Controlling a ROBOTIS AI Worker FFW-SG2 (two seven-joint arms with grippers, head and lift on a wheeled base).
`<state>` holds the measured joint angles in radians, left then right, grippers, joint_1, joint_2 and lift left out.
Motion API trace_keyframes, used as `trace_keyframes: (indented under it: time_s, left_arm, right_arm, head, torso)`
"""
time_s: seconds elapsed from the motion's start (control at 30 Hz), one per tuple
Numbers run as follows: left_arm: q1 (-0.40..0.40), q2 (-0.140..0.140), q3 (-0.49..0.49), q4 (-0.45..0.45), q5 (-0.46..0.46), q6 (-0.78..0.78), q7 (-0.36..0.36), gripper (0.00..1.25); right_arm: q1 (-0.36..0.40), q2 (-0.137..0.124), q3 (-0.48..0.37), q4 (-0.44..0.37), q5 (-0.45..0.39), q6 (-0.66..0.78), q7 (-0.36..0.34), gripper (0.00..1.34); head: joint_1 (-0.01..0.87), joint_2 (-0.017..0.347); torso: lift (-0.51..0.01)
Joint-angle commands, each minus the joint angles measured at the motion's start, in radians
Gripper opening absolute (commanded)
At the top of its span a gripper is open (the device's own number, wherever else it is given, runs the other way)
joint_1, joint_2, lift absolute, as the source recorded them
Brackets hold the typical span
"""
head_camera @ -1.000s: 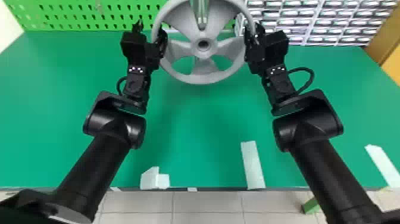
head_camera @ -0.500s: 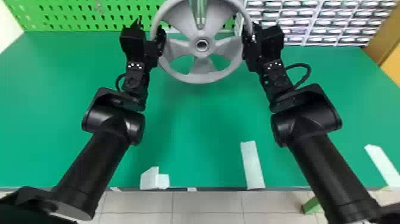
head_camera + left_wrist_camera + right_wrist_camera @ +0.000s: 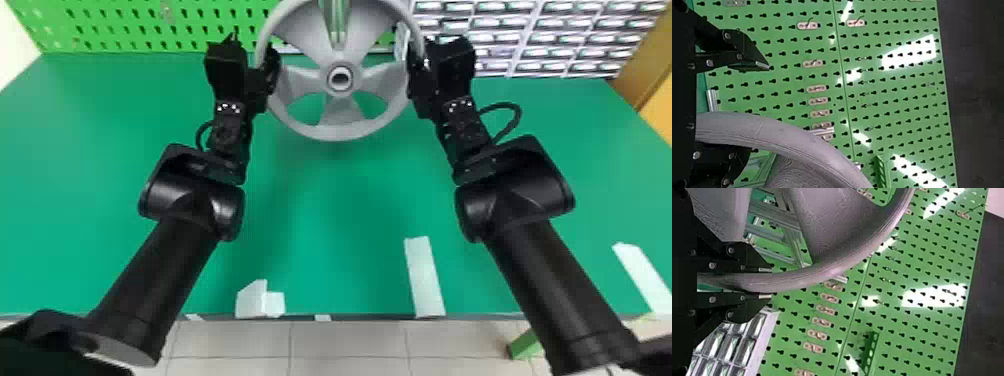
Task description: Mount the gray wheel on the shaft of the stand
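Black tubular arms (image 3: 555, 285), looped cables (image 3: 519, 115)

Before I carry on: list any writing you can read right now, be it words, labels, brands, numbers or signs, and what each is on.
No legible text anywhere.
Gray wheel: no lettering to be made out.
Green pegboard: holes and hooks, no readable sign.
Storage drawers: if their fronts carry labels, they are too small and blurred to read.
White strip on the green table: no writing visible.
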<state>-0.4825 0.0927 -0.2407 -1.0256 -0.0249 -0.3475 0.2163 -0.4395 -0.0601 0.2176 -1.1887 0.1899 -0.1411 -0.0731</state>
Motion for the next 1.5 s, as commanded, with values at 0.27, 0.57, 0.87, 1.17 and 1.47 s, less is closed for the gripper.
trace_keyframes:
  time_s: [0.27, 0.57, 0.87, 1.17, 1.47]
  left_arm:
    - [-0.015, -0.005, -0.009, 0.021, -0.015, -0.008, 0.038, 0.58]
    - [-0.011, -0.005, -0.008, 0.021, -0.018, -0.010, 0.041, 0.61]
    - [-0.007, -0.005, -0.009, 0.016, -0.018, -0.011, 0.041, 0.64]
    - [-0.004, -0.005, -0.011, 0.010, -0.018, -0.010, 0.041, 0.67]
    - [-0.004, -0.005, -0.020, 0.009, -0.017, -0.008, 0.043, 0.74]
  right_arm:
    - [-0.008, 0.009, 0.009, 0.020, 0.014, -0.003, -0.042, 0.16]
    - [-0.005, 0.006, 0.008, 0.020, 0.020, -0.018, -0.047, 0.23]
    - [-0.004, 0.006, 0.006, 0.020, 0.022, -0.025, -0.051, 0.24]
    - [-0.001, 0.006, 0.008, 0.020, 0.022, -0.028, -0.051, 0.31]
    - [-0.001, 0.008, 0.006, 0.018, 0.023, -0.029, -0.051, 0.43]
  head:
    - [0.865, 0.052]
    - [0.865, 0.052]
    - [0.865, 0.052]
    - [0.865, 0.052]
    - [0.865, 0.052]
  torso:
    - [-0.101]
    - [-0.101]
    - [-0.101]
    - [-0.101]
    - [-0.101]
